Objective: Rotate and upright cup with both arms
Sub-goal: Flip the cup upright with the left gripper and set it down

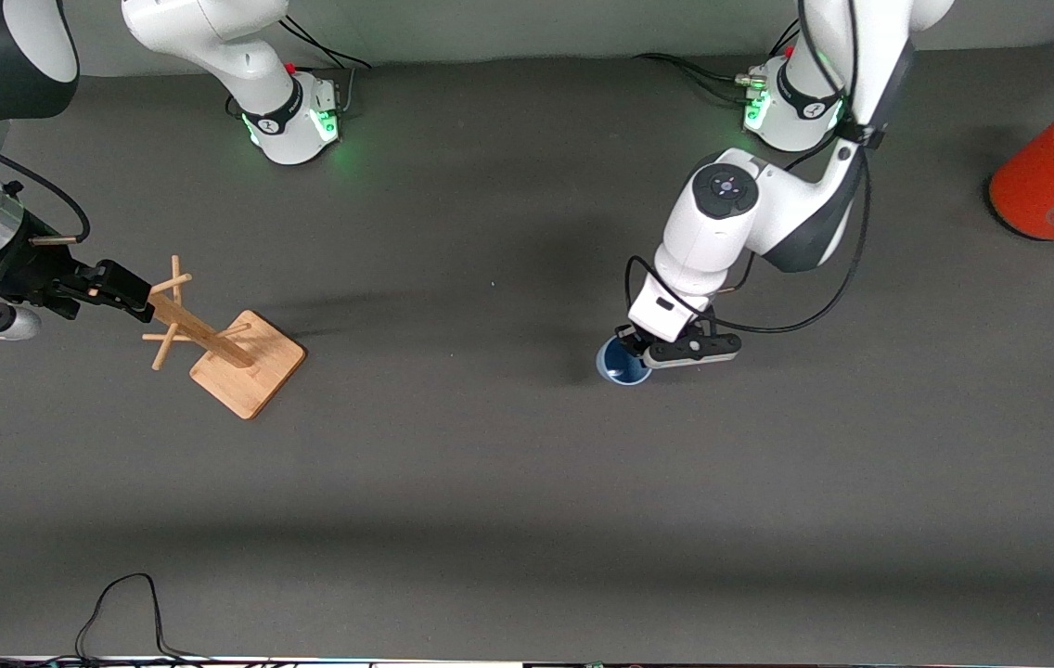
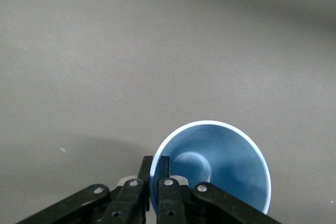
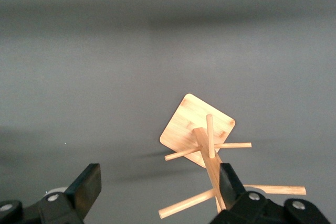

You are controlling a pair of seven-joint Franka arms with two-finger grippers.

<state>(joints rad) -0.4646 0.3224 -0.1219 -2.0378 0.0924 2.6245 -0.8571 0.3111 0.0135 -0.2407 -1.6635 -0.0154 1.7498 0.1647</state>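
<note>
Cup point(image 1: 622, 364) hangs above the dark grey table point(image 1: 490, 482), left gripper point(image 1: 640, 351) pinching its rim. Right gripper point(image 1: 133, 295), fingers apart, hovers over the wooden rack point(image 1: 230, 357), well apart from the cup.

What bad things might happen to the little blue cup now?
1. The left gripper pinches only the thin rim of the cup, one finger inside and one outside, so the cup might slip or pop loose if it gets moved.
2. The right gripper hangs open right above the wooden peg stand, with one finger very close to its post. It might bump the stand and tip it over.
</note>
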